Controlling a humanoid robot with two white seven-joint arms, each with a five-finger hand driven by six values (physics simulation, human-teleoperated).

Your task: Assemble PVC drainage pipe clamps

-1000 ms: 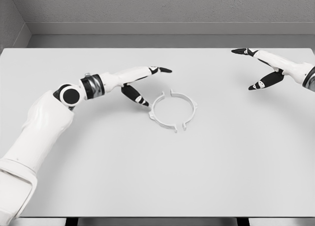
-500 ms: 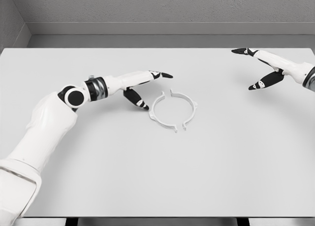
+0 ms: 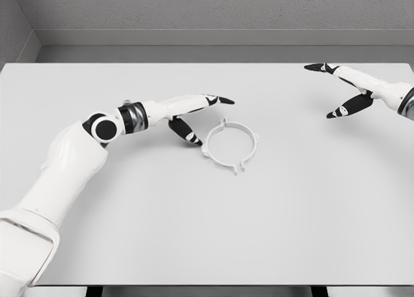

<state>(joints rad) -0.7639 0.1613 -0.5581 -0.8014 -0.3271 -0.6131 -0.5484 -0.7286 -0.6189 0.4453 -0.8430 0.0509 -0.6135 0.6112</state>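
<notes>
Fingers of the left hand (image 3: pixel 194 112) are spreading, grasping nothing, thumb touching the clamp ring (image 3: pixel 230 145) mid-table (image 3: pixel 129 232); right hand (image 3: pixel 349 90) is hovering released.

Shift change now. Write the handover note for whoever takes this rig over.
Left hand: open, holding nothing, thumb tip at the left edge of the clamp ring; contact cannot be confirmed.
Right hand: open, holding nothing, at the far right of the table, away from the ring.
Ring: two white halves lying flat mid-table, ends meeting at top and bottom so they form a circle.
Done: halves brought together.
Left: whether they are locked cannot be seen; check the joints and press them home if needed.
</notes>
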